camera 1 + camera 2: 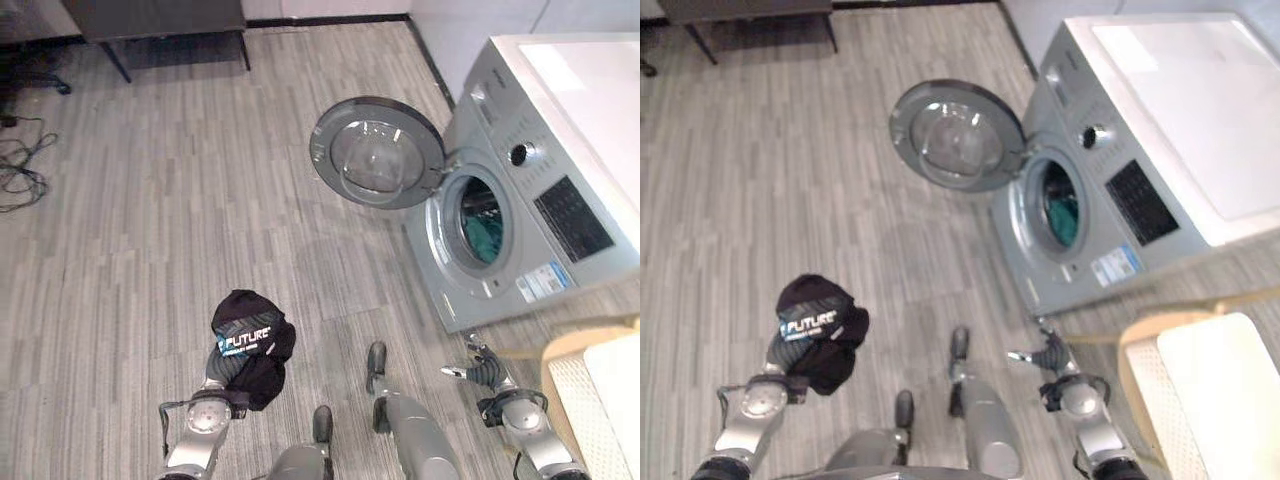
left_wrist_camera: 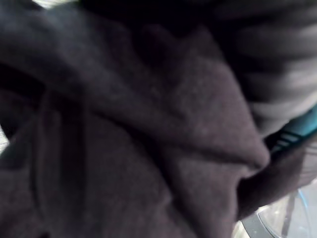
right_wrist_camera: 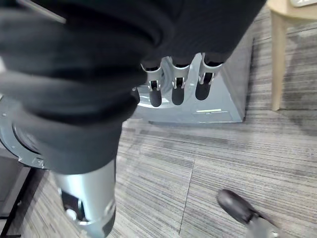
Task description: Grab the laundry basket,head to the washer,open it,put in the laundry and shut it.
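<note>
1. The washer [image 1: 530,190] stands at about 2 o'clock in the left eye view, its round door [image 1: 375,152] swung wide open toward 12 o'clock
2. Green cloth [image 1: 487,238] already lies inside the drum
3. A dark garment [image 1: 250,345] with a pale printed band sits bunched on the end of the left arm at about 7 o'clock, well apart from the washer
4. The left hand [image 1: 214,367] is buried under that garment; its fingers are covered, but they grip the cloth
5. In the left wrist view the dark cloth lies right against the camera, with what is probably the door's edge at one corner
6. The right hand [image 1: 478,368] hangs at about 5 o'clock, near the washer's lower front corner, touching nothing
7. The right wrist view shows its fingers [image 3: 175,87] roughly straight, relaxed and empty, pointing at the washer's base
8. A pale wooden chair [image 1: 592,395] stands at 4 o'clock, just beside the right hand
</note>
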Robot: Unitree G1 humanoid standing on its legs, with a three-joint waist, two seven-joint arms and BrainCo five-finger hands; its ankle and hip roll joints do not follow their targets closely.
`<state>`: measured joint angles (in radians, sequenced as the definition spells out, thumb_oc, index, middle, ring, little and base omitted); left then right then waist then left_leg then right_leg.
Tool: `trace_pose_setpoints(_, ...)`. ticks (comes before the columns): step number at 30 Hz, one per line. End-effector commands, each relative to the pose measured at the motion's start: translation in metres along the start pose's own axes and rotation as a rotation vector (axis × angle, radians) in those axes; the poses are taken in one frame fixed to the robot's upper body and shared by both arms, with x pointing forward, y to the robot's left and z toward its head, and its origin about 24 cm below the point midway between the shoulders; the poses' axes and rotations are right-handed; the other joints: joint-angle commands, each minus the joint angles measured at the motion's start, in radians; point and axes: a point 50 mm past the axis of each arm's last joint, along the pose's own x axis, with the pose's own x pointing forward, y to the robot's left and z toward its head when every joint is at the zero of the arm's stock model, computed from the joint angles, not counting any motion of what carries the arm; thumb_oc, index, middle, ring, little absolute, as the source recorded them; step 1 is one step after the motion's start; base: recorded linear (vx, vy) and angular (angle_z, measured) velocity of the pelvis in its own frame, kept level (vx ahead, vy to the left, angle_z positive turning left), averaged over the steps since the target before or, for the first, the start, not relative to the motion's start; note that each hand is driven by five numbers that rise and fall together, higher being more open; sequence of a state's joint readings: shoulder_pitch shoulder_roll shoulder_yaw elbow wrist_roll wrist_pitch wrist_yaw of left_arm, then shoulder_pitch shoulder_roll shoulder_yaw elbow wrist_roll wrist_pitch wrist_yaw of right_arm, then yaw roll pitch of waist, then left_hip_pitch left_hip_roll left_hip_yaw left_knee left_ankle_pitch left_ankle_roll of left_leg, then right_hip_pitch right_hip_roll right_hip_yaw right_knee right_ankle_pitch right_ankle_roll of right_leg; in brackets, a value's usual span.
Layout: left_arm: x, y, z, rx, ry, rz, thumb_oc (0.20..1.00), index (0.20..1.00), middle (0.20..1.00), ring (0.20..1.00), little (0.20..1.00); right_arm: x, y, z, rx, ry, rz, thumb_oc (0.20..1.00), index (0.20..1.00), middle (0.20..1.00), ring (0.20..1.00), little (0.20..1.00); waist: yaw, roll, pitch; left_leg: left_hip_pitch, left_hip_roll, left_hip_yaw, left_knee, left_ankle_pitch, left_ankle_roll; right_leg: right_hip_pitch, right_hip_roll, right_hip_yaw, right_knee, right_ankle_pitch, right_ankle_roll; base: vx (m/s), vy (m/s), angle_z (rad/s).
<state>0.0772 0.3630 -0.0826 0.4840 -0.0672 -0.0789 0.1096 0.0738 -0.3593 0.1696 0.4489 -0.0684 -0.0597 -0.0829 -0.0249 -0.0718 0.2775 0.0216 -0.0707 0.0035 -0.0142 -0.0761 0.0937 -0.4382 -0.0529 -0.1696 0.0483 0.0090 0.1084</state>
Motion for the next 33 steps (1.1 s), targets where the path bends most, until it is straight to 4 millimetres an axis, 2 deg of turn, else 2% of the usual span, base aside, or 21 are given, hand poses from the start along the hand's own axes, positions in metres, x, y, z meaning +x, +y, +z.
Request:
trace_pose_setpoints(1, 0.0, 0.005, 0.03, 0.041, -0.17, -0.008, 0.2, 0.2, 0.2, 0.2, 0.2, -0.002, -0.013, 0.002, -0.028, -0.032, -0.028, 1.0, 1.0, 1.0, 1.0, 1.0, -0.015, 0.012, -0.011, 0.037, -0.027, -0.027, 0.054, -0.096, -0.05, 0.122, -0.008, -0.024, 0.013, 0.055, 0.027, 0.52, -0.258, 0.97)
trace_pose_setpoints(2, -0.003, -0.002, 0.027, 0.047, -0.159, -0.044, 0.2, 0.2, 0.2, 0.2, 0.2, -0.007, -0.014, -0.008, -0.019, 0.0, -0.026, 1.0, 1.0, 1.0, 1.0, 1.0, -0.032, 0.02, -0.038, 0.073, 0.003, -0.023, 0.085, -0.133, -0.087, 0.168, -0.011, -0.027, 0.022, 0.049, 0.001, 0.5, -0.27, 1.08)
trace_pose_setpoints(4, -0.005, -0.004, 0.025, 0.042, -0.156, -0.061, 0.2, 0.2, 0.2, 0.2, 0.2, -0.008, -0.012, -0.011, -0.011, 0.01, -0.014, 1.0, 1.0, 1.0, 1.0, 1.0, -0.05, 0.027, -0.058, 0.067, 0.039, 0.006, 0.147, -0.108, -0.124, 0.216, -0.006, -0.051, 0.015, 0.037, -0.011, 0.33, -0.18, 1.08)
trace_pose_setpoints(5, -0.005, -0.004, 0.025, 0.042, -0.156, -0.06, 0.2, 0.2, 0.2, 0.2, 0.2, -0.007, -0.012, -0.011, -0.01, 0.01, -0.013, 1.0, 1.0, 1.0, 1.0, 1.0, -0.053, 0.023, -0.06, 0.063, 0.035, 0.004, 0.146, -0.103, -0.123, 0.214, -0.01, -0.052, 0.012, 0.04, -0.011, 0.17, -0.104, 1.22)
trace_pose_setpoints(6, -0.004, -0.005, 0.026, 0.041, -0.159, -0.068, 0.2, 0.2, 0.2, 0.2, 0.2, -0.008, -0.013, -0.011, -0.01, 0.007, -0.013, 1.0, 1.0, 1.0, 1.0, 1.0, -0.055, 0.021, -0.058, 0.043, 0.052, 0.026, 0.223, -0.069, -0.143, 0.244, -0.001, -0.052, 0.01, 0.028, -0.021, 0.16, -0.128, 1.03)
trace_pose_setpoints(7, -0.004, -0.009, 0.027, 0.022, -0.159, -0.077, 0.2, 0.2, 0.2, 0.2, 0.2, -0.008, -0.015, -0.012, -0.013, 0.015, -0.014, 1.0, 1.0, 1.0, 1.0, 1.0, -0.055, 0.011, -0.05, -0.016, 0.086, 0.077, 0.323, -0.022, -0.148, 0.293, -0.002, -0.052, -0.003, 0.0, -0.039, 0.16, -0.128, 0.55)
trace_pose_setpoints(9, -0.002, -0.012, 0.028, 0.012, -0.163, -0.08, 0.2, 0.2, 0.2, 0.2, 0.2, -0.007, -0.017, -0.014, -0.019, 0.023, -0.021, 1.0, 1.0, 1.0, 1.0, 1.0, -0.052, 0.004, -0.046, -0.059, 0.102, 0.107, 0.345, -0.026, -0.139, 0.309, -0.008, -0.053, -0.01, -0.014, -0.045, 0.11, -0.072, -0.08)
trace_pose_setpoints(11, -0.001, -0.013, 0.031, 0.017, -0.168, -0.088, 0.2, 0.2, 0.2, 0.2, 0.2, -0.007, -0.022, -0.015, -0.019, 0.029, -0.042, 1.0, 1.0, 1.0, 1.0, 1.0, -0.038, -0.01, -0.039, -0.133, 0.113, 0.151, 0.319, -0.068, -0.114, 0.342, -0.015, -0.049, -0.018, -0.036, -0.046, 0.22, -0.063, -0.42)
trace_pose_setpoints(13, -0.001, -0.012, 0.03, 0.042, -0.165, -0.087, 0.2, 0.2, 0.2, 0.2, 0.2, -0.007, -0.024, -0.017, -0.013, 0.039, -0.058, 1.0, 1.0, 1.0, 1.0, 1.0, -0.019, -0.013, -0.032, -0.218, 0.113, 0.14, 0.217, 0.023, -0.125, 0.382, -0.001, -0.025, -0.022, -0.059, -0.05, 0.35, -0.004, -0.41)
trace_pose_setpoints(14, -0.001, -0.01, 0.029, 0.052, -0.16, -0.08, 0.2, 0.2, 0.2, 0.2, 0.2, -0.007, -0.024, -0.018, -0.016, 0.049, -0.065, 1.0, 1.0, 1.0, 1.0, 1.0, 0.002, -0.008, -0.027, -0.269, 0.112, 0.105, 0.141, 0.114, -0.144, 0.413, 0.017, 0.005, -0.024, -0.077, -0.054, 0.26, 0.024, -0.5)
trace_pose_setpoints(15, -0.001, -0.01, 0.029, 0.052, -0.16, -0.08, 0.2, 0.2, 0.2, 0.2, 0.2, -0.007, -0.024, -0.018, -0.016, 0.049, -0.065, 1.0, 1.0, 1.0, 1.0, 1.0, 0.002, -0.008, -0.028, -0.269, 0.112, 0.105, 0.14, 0.114, -0.144, 0.413, 0.017, 0.005, -0.024, -0.077, -0.054, 0.39, 0.103, -0.53)
trace_pose_setpoints(16, -0.003, -0.011, 0.026, 0.047, -0.149, -0.079, 0.2, 0.2, 0.2, 0.2, 0.2, -0.007, -0.023, -0.019, -0.018, 0.055, -0.066, 1.0, 1.0, 1.0, 1.0, 1.0, 0.021, -0.006, -0.025, -0.298, 0.11, 0.04, 0.069, 0.15, -0.155, 0.444, 0.028, 0.048, -0.02, -0.101, -0.053, 0.34, 0.131, -0.54)
trace_pose_setpoints(18, -0.004, -0.012, 0.025, 0.046, -0.145, -0.081, 0.2, 0.2, 0.2, 0.2, 0.2, -0.005, -0.023, -0.018, -0.025, 0.055, -0.072, 1.0, 1.0, 1.0, 1.0, 1.0, 0.033, -0.001, -0.029, -0.321, 0.104, -0.038, 0.039, 0.179, -0.164, 0.465, 0.038, 0.106, -0.014, -0.116, -0.048, 0.4, 0.192, -0.78)
trace_pose_setpoints(21, -0.006, -0.012, 0.023, 0.048, -0.14, -0.09, 0.2, 0.2, 0.2, 0.2, 0.2, -0.006, -0.023, -0.018, -0.028, 0.051, -0.067, 1.0, 1.0, 1.0, 1.0, 1.0, 0.033, 0.009, -0.046, -0.291, 0.111, -0.081, 0.03, 0.183, -0.165, 0.484, 0.041, 0.169, -0.013, -0.127, -0.037, 0.3, 0.21, -1.52)
trace_pose_setpoints(24, -0.003, -0.012, 0.027, 0.096, -0.151, -0.117, 0.2, 0.2, 0.2, 0.2, 0.2, -0.006, -0.018, -0.021, 0.021, 0.071, -0.074, 1.0, 1.0, 1.0, 1.0, 1.0, 0.011, -0.008, -0.06, -0.284, 0.105, -0.01, 0.141, 0.125, -0.135, 0.486, -0.016, 0.243, 0.013, -0.137, -0.012, 0.32, 0.367, -1.28)
trace_pose_setpoints(26, -0.002, -0.009, 0.03, 0.109, -0.16, -0.114, 0.2, 0.2, 0.2, 0.2, 0.2, -0.005, -0.016, -0.02, 0.031, 0.071, -0.069, 1.0, 1.0, 1.0, 1.0, 1.0, 0.009, -0.01, -0.066, -0.288, 0.108, 0.017, 0.162, 0.105, -0.125, 0.468, -0.026, 0.263, 0.02, -0.129, -0.006, 0.08, 0.2, -0.87)
trace_pose_setpoints(28, 0.0, -0.001, 0.039, 0.136, -0.194, -0.087, 0.2, 0.2, 0.2, 0.2, 0.2, 0.003, -0.011, -0.01, 0.031, 0.042, -0.054, 1.0, 1.0, 1.0, 1.0, 1.0, 0.004, -0.016, -0.063, -0.276, 0.125, 0.109, 0.192, 0.051, -0.099, 0.41, -0.038, 0.313, 0.071, -0.111, 0.013, 0.07, 0.272, -1.0)
trace_pose_setpoints(29, 0.001, 0.002, 0.041, 0.14, -0.203, -0.079, 0.2, 0.2, 0.2, 0.2, 0.2, 0.005, -0.011, -0.005, 0.026, 0.028, -0.05, 1.0, 1.0, 1.0, 1.0, 1.0, 0.003, -0.016, -0.059, -0.264, 0.13, 0.134, 0.195, 0.032, -0.092, 0.394, -0.044, 0.307, 0.094, -0.107, 0.016, 0.06, 0.208, -1.52)
trace_pose_setpoints(31, 0.002, 0.007, 0.047, 0.149, -0.229, -0.064, 0.2, 0.2, 0.2, 0.2, 0.2, 0.01, -0.008, 0.006, 0.018, -0.008, -0.037, 1.0, 1.0, 1.0, 1.0, 1.0, 0.015, -0.016, -0.056, -0.235, 0.156, 0.206, 0.192, 0.011, -0.089, 0.349, -0.068, 0.222, 0.131, -0.089, 0.026, 0.05, 0.163, -1.78)
trace_pose_setpoints(32, 0.002, 0.008, 0.05, 0.152, -0.24, -0.062, 0.2, 0.2, 0.2, 0.2, 0.2, 0.012, -0.008, 0.01, 0.018, -0.022, -0.038, 1.0, 1.0, 1.0, 1.0, 1.0, 0.019, -0.015, -0.052, -0.214, 0.166, 0.239, 0.192, -0.001, -0.092, 0.341, -0.093, 0.136, 0.144, -0.085, 0.03, 0.06, 0.153, -1.84)
trace_pose_setpoints(33, 0.003, 0.007, 0.05, 0.158, -0.239, -0.067, 0.2, 0.2, 0.2, 0.2, 0.2, 0.011, -0.007, 0.011, 0.01, -0.028, -0.029, 1.0, 1.0, 1.0, 1.0, 1.0, 0.022, -0.015, -0.051, -0.188, 0.178, 0.291, 0.196, -0.009, -0.093, 0.332, -0.119, -0.003, 0.157, -0.079, 0.024, 0.05, 0.11, -1.28)
